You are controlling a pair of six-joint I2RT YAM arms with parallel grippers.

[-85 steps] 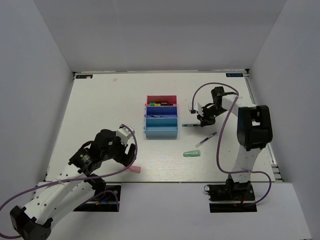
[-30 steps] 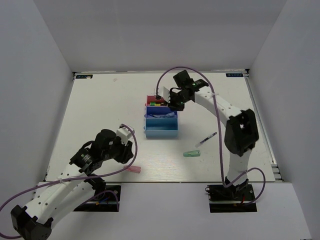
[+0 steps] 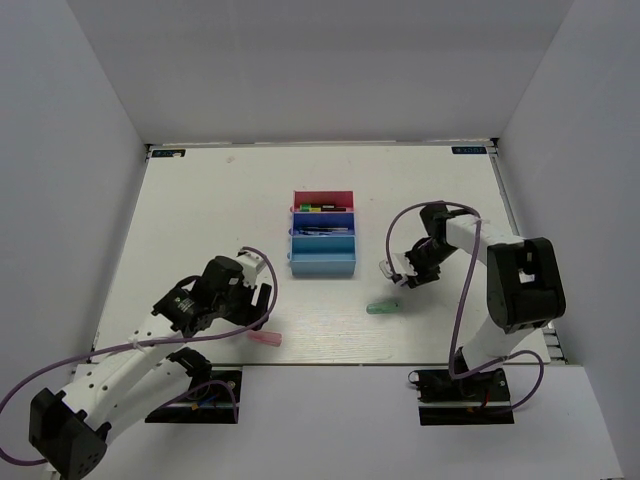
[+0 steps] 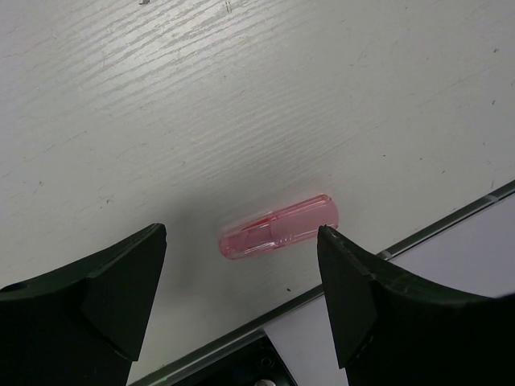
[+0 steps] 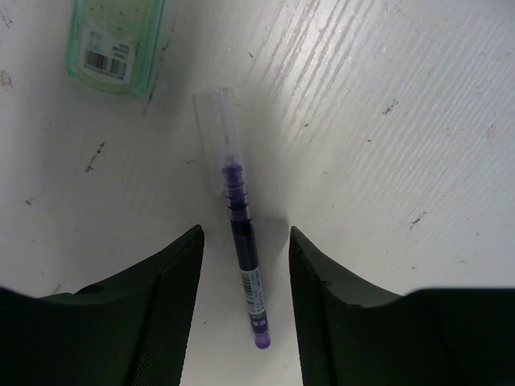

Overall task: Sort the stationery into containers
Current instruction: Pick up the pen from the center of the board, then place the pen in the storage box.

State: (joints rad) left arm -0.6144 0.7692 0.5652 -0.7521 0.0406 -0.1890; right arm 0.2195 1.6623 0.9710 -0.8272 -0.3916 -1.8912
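Stationery is part sorted, part loose on the table [image 3: 200, 230]. Leftmost, a pink capsule [image 4: 279, 237] lies by the near edge. It sits between the fingers of the left gripper [image 4: 241, 235], which are spread wide and hold nothing. In the middle stand the joined trays [image 3: 322, 268], with highlighters [image 3: 322, 208] in the red one and pens [image 3: 322, 229] in the dark blue. Right of them lies a green capsule [image 3: 383, 308]. Just beside it a purple pen [image 5: 241, 249] lies flat between the parted fingers of the right gripper [image 5: 245, 237], not gripped.
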